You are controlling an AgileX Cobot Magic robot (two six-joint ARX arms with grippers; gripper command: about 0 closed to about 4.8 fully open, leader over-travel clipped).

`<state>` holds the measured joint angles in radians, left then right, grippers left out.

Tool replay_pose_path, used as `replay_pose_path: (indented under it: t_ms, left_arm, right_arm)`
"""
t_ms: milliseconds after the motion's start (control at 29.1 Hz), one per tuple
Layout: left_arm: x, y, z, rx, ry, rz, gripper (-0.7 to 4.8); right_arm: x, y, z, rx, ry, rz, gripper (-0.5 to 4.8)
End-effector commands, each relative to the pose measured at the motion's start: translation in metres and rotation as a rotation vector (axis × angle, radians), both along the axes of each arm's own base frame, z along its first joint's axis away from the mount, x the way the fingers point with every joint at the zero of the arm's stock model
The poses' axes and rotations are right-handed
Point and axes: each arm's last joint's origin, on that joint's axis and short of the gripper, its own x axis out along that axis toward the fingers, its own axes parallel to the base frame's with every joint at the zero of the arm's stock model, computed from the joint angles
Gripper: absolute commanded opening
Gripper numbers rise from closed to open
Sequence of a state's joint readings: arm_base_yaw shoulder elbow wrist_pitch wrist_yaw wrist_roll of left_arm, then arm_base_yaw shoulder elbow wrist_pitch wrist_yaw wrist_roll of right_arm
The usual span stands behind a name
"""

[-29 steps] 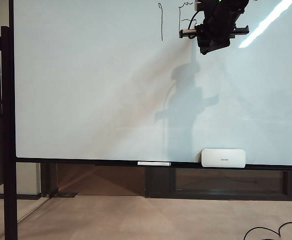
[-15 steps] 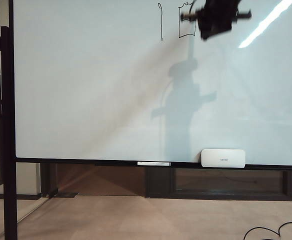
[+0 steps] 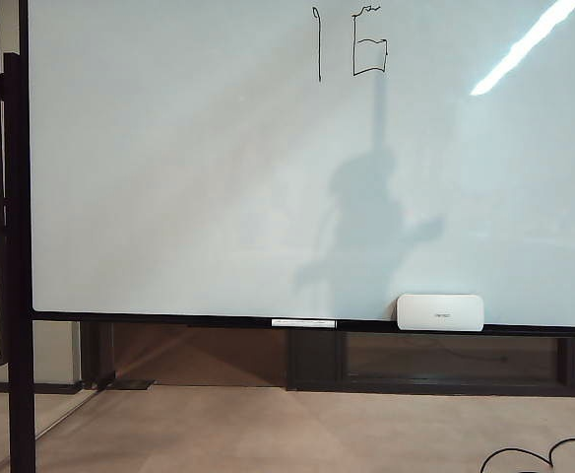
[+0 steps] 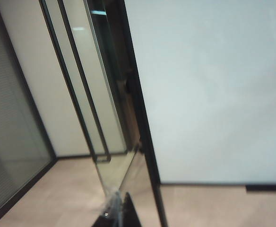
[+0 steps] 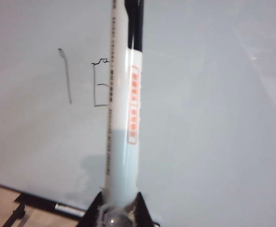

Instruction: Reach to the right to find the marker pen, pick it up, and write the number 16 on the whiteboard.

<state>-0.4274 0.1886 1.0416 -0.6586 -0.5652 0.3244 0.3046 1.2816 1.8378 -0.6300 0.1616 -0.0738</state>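
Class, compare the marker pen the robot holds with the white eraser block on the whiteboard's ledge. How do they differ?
The marker pen is slim and round; the eraser is a broad, rounded block. The pen has a black end; the eraser is nearly all white. The right gripper clamps the pen; the eraser rests free on the ledge. Both are mostly white.

Soft indoor light; streak glare on whiteboard [image 3: 169, 177] (wrist views blurred).

The large glossy white whiteboard [image 4: 209, 90] fills one side, its thin black frame edge [image 4: 140, 113] running slantwise; beside it stand glass panels [image 4: 15, 142] with dark frames, above beige floor [image 4: 72, 189].
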Motion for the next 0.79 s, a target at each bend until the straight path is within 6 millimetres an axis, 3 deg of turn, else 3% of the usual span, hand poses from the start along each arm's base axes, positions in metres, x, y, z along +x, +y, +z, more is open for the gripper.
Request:
replay_pose_path:
  t_ms: [34,138,241,585,791]
  left_arm:
    - [-0.011,0.006,-0.002,-0.006,0.071,0.052,-0.05]
    - [-0.026,0.014,0.002,-0.045,0.086,0.057,-0.05]
    - [-0.045,0.022,0.001,-0.044,0.089,0.057,-0.05]
    - [-0.087,0.04,-0.029,-0.177,0.044,0.026,-0.06]
    - [-0.105,0.027,-0.034,-0.146,0.1,0.081,-0.05]
  right_arm:
    - [-0.045,-0.014,0.004,-0.028,0.02,0.006,-0.01]
    - [-0.088,-0.027,0.001,-0.049,0.005,0.005,-0.02]
    - [-0.127,-0.04,-0.02,-0.1,0.002,0.012,-0.01]
    - [-0.199,-0.062,-0.092,-0.174,0.004,0.022,-0.01]
    - [-0.235,-0.075,-0.126,-0.196,0.04,-0.028,-0.01]
